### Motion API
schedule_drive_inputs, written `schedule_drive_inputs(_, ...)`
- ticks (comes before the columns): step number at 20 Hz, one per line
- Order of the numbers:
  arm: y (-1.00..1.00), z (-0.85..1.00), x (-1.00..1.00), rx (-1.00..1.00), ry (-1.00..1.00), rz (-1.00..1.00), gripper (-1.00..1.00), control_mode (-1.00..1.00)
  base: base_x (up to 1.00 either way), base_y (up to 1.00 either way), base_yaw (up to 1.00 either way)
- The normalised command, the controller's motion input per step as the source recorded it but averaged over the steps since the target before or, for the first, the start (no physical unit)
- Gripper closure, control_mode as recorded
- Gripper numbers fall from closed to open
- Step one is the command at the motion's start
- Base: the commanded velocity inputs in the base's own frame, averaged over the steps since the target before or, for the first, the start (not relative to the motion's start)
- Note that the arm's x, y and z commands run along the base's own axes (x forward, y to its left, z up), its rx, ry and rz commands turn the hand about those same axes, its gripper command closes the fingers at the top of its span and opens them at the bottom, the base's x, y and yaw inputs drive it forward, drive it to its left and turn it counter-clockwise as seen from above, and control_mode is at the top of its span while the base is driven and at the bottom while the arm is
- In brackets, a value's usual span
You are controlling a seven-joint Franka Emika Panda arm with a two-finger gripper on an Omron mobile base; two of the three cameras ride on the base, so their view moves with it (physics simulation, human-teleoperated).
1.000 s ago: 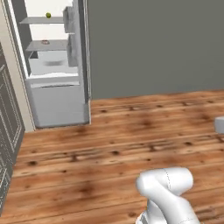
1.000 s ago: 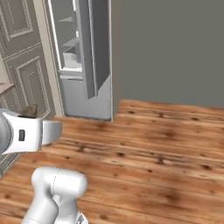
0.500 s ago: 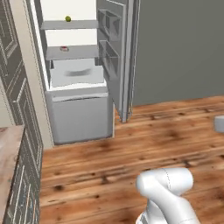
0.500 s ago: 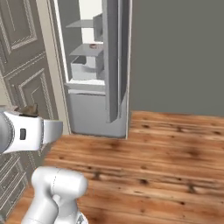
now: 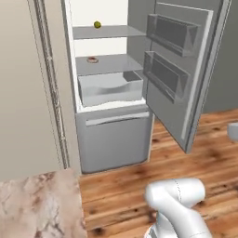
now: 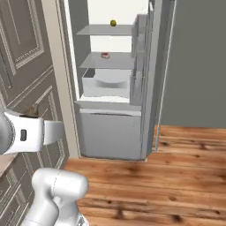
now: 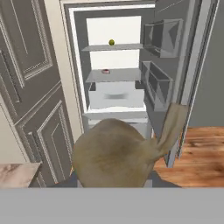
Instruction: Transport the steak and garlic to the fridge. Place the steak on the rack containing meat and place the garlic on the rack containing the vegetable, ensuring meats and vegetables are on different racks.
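Note:
A tan garlic bulb with a long stem sits low in the hand view, right in front of the camera. My gripper is shut on it, its fingertips mostly hidden behind the bulb. The fridge stands open straight ahead. On its upper rack rests a small yellow-green vegetable. A small red-and-white piece lies on the lower rack; whether it is the steak I cannot tell.
The fridge door swings out to the right, carrying two bins. A white drawer sits under the racks. Panelled grey cabinets stand on the left, a marble counter corner is near, and wood floor spreads to the right.
The whole picture has shifted: the base has driven and turned toward the fridge, which is now close and centred. The garlic stays in the gripper.

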Motion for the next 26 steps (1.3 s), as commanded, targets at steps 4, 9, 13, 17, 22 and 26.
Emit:
schedule_drive_inputs(4, 0.0, 0.0, 0.0, 0.0, 0.0, 0.0, 1.0, 1.0, 1.0, 0.96, -0.18)
schedule_drive_inputs(9, 0.0, 0.0, 0.0, 0.0, 0.0, 0.0, 1.0, 1.0, 1.0, 0.18, -0.04)
schedule_drive_inputs(13, 0.0, 0.0, 0.0, 0.0, 0.0, 0.0, 1.0, 1.0, 1.0, 0.0, 0.0)
schedule_drive_inputs(17, 0.0, 0.0, 0.0, 0.0, 0.0, 0.0, 1.0, 1.0, 1.0, -0.04, 0.02)
schedule_drive_inputs(22, 0.0, 0.0, 0.0, 0.0, 0.0, 0.0, 1.0, 1.0, 1.0, -0.31, 0.05)
schedule_drive_inputs(26, 0.0, 0.0, 0.0, 0.0, 0.0, 0.0, 1.0, 1.0, 1.0, -0.21, 0.0)
